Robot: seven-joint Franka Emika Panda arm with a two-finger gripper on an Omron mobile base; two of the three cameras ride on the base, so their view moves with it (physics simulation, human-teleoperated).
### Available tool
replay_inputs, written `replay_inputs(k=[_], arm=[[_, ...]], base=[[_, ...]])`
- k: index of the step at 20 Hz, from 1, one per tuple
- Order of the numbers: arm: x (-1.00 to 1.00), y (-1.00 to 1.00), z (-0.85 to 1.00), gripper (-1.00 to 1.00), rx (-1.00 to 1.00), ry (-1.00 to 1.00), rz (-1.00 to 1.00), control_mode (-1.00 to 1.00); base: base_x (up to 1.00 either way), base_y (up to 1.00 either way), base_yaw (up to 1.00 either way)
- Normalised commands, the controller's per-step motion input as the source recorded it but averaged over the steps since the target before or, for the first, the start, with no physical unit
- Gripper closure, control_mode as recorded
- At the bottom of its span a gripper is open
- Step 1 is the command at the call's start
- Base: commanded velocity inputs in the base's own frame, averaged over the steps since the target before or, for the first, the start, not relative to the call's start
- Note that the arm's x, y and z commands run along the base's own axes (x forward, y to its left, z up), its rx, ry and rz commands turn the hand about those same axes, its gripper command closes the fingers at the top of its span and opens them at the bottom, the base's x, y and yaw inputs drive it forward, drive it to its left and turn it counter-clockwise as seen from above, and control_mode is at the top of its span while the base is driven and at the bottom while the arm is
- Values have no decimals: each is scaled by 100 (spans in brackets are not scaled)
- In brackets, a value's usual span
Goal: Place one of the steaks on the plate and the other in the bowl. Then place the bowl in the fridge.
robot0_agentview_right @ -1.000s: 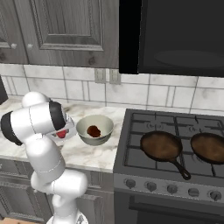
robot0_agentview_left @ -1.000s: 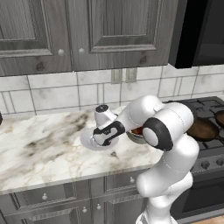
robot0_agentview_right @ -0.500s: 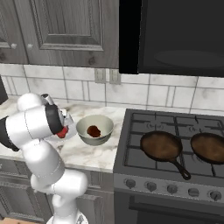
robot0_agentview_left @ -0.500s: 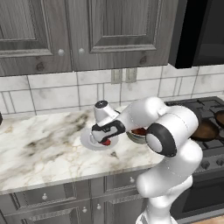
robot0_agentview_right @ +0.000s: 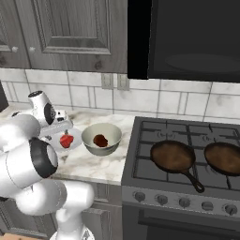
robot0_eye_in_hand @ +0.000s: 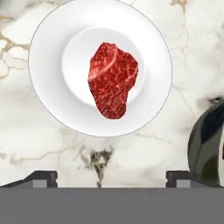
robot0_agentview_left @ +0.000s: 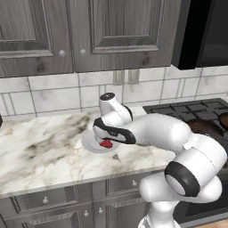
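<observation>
We see our jaws spread wide and empty above the small round pale plate (robot0_eye_in_hand: 52, 109), where the bright red chunky steak (robot0_eye_in_hand: 113, 79) lies in the middle. The darker brown-red steak (robot0_agentview_right: 100, 140) sits in the round glossy beige bowl (robot0_agentview_right: 89, 134), just beside the plate on the marbled bench (robot0_agentview_left: 40, 151). We judge the bowl light, stiff and slippery; pinching its thin rim from above looks the surest hold. We read no brand, label or writing anywhere.
</observation>
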Motion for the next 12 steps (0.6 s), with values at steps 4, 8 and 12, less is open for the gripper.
replay_inputs(k=[4, 8, 12], arm=[[-86, -58, 62, -100, 3, 0, 0, -100], [-82, -74, 54, -100, 3, 0, -4, -100], [-97, -73, 55, -100, 6, 0, -3, -100]], base=[[0, 0, 0], [0, 0, 0], [0, 0, 0]])
